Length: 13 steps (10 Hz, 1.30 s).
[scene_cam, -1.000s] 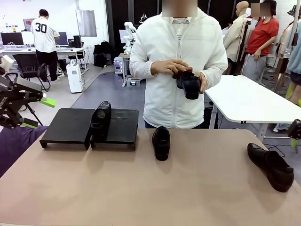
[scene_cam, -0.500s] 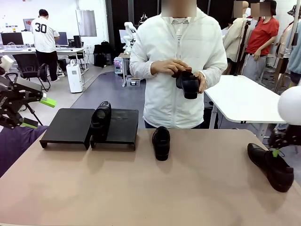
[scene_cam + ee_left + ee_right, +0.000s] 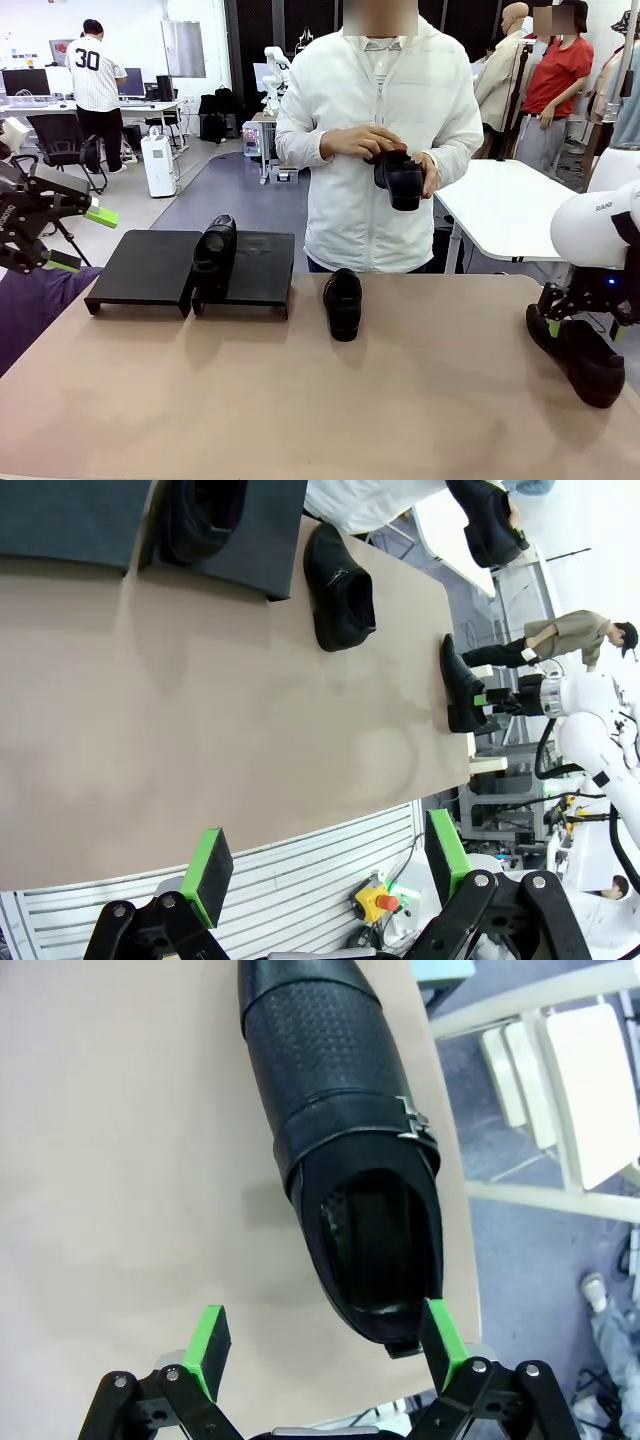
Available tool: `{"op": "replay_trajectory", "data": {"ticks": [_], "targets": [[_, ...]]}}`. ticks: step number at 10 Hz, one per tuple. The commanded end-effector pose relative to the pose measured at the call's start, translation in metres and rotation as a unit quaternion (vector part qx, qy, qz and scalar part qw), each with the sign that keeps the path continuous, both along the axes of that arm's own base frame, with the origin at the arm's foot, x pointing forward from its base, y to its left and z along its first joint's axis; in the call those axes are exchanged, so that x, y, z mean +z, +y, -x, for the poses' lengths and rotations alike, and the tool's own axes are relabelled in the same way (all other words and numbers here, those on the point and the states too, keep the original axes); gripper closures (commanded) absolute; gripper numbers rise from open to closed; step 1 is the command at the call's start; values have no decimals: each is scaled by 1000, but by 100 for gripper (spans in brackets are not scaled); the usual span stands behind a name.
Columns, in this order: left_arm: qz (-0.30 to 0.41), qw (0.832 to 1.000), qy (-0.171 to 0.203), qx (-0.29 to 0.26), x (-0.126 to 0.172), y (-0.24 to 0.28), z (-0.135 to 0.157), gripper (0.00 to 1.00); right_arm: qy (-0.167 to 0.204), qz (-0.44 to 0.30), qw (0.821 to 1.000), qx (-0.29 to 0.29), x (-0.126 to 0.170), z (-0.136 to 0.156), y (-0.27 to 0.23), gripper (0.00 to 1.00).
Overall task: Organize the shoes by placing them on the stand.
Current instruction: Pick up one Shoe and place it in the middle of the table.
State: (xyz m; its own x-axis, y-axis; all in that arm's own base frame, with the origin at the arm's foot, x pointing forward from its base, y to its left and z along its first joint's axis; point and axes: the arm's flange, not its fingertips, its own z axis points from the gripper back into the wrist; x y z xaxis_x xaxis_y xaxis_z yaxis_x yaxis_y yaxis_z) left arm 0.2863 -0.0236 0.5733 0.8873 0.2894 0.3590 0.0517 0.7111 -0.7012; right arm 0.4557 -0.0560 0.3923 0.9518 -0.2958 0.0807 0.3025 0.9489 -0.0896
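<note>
Workshop room with desks and other people far behind; up front, a tan surface (image 3: 400, 410) is shared with a person in a white jacket standing at its far edge. On the far left part of the surface sits the stand (image 3: 145, 265), two low black platforms side by side. One black shoe (image 3: 213, 250) rests on it, about where the two platforms meet. A second shoe (image 3: 343, 303) lies on the surface just right of the stand. The person's hands (image 3: 358, 142) hold a third shoe (image 3: 403, 180) at chest height, as they did a second ago. The fourth shoe (image 3: 588, 362) lies at the surface's right edge.

What has changed: the right arm, barely in view a second ago, has swung in and come down over that fourth shoe. The right arm's fingers (image 3: 437, 1332) stand wide apart, gripping nothing, astride the heel end. In the right wrist view one green pad is at the heel's rim, perhaps touching, and the other is over bare surface beside the shoe. The left arm's fingers (image 3: 100, 215) are also spread open and empty, hovering off the surface's left edge near the stand, unmoved.

Judging by this, the robot is about to pick up the fourth shoe. One shoe of four is placed, and closing squarely on the heel comes next.
</note>
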Motion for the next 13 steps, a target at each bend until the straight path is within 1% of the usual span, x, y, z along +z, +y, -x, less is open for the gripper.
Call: {"op": "replay_trajectory", "data": {"ticks": [1, 2, 3, 4, 6, 8, 10, 13], "targets": [[9, 1000, -2, -6, 1, 1, 0, 0, 24, 11, 999, -19, -8, -9, 6, 0], [9, 1000, -2, -6, 1, 1, 0, 0, 22, 11, 1000, -19, -10, -10, 5, 0], [9, 1000, -2, -6, 1, 1, 0, 0, 16, 10, 1000, -1, -12, -10, 3, 0], [9, 1000, -2, -6, 1, 1, 0, 0, 16, 14, 999, 33, -16, -12, 1, 0], [9, 1000, -2, -6, 1, 1, 0, 0, 37, 0, 997, 64, -25, -19, -4, 0], [9, 1000, -2, -6, 1, 1, 0, 0, 48, -19, 995, 87, -33, -26, -4, 0], [9, 1000, -2, -6, 1, 1, 0, 0, 44, -26, 992, 112, -39, -30, -4, 0], [9, 1000, -2, -6, 1, 1, 0, 0, 49, -33, 990, 126, -43, -36, -9, 0]]}}
